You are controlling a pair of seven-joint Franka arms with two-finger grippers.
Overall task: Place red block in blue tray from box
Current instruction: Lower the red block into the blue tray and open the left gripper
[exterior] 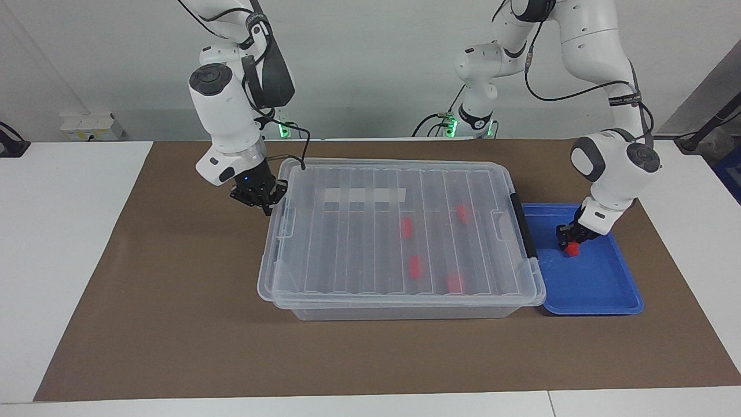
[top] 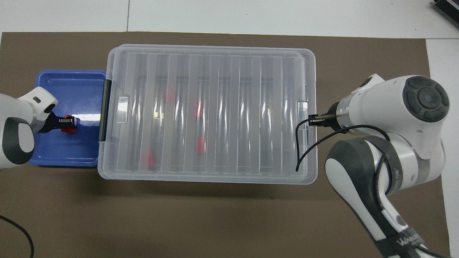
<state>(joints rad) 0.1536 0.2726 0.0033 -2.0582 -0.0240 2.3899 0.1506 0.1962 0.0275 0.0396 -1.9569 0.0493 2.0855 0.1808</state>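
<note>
Left tool (exterior: 572, 240) grips red block (exterior: 573, 249) in blue tray (exterior: 602, 284); right tool (exterior: 259, 197) moves.

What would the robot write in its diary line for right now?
left gripper: holds red block low in blue tray | right gripper: at box end | lid on, four blocks inside

Left pincer (exterior: 572, 240) lowered, clamped; right pincer (exterior: 259, 200) low, wrist bent.
</note>
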